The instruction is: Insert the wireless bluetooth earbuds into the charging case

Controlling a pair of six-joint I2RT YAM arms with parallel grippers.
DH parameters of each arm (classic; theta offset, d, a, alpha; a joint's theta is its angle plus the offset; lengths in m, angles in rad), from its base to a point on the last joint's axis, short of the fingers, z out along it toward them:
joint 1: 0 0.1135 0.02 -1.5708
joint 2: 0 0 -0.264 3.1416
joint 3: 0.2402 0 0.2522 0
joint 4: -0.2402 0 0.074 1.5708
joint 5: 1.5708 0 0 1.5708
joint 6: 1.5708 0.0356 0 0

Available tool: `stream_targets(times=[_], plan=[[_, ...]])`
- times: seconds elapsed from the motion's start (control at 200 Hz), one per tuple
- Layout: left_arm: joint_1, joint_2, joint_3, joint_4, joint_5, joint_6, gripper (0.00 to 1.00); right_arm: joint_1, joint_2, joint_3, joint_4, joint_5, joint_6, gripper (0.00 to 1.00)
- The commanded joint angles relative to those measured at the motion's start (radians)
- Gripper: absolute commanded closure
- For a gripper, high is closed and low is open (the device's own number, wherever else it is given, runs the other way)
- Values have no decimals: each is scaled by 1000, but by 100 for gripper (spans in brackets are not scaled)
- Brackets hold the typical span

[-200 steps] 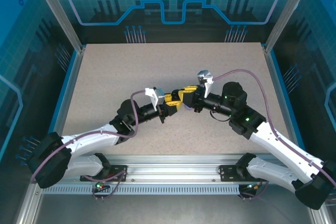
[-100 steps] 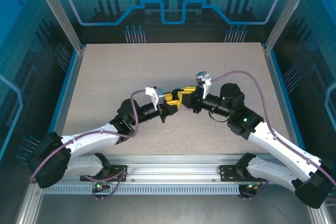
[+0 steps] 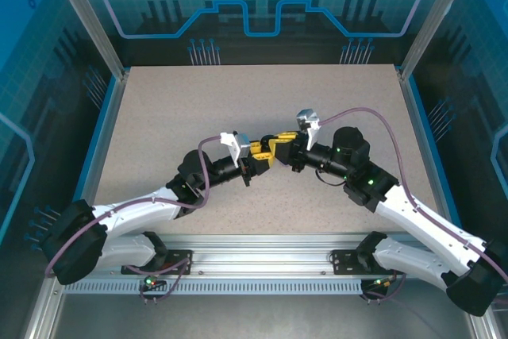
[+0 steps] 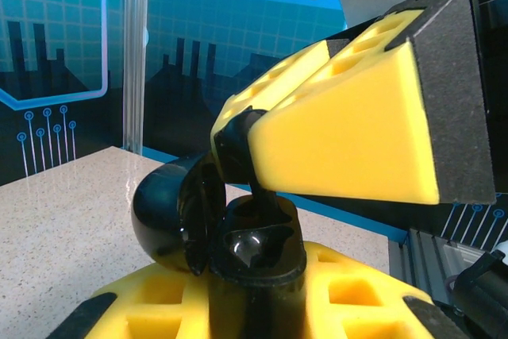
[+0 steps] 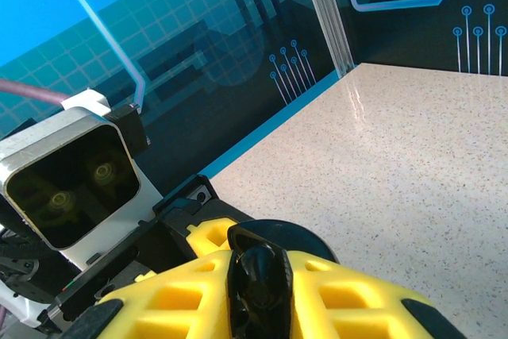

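Black earbud: was pinched in the clenched right end effector, its tip at the mouth of the open black charging case, which the left end effector clamped over the middle of the desk. Insertion was judged under way; seating it and closing the lid were yet to do.

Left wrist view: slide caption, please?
Open black case clamped in the left jaws; right jaws hold a black earbud at its mouth.
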Motion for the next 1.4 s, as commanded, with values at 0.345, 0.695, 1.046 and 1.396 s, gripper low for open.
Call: stream_targets(times=[0.345, 0.695, 1.046, 1.396], plan=[[-5, -25, 14, 79, -26, 0, 100, -13, -16, -30, -17, -24, 59, 77], [-5, -33, 9, 82, -33, 6, 100, -50, -39, -54, -15, -45, 87, 76], [-5, -24, 12, 82, -30, 9, 100, -59, -13, -40, -15, -90, 90, 72], [-5, -18, 8, 82, -32, 14, 99, -61, 3, -8, -4, -131, 96, 55]])
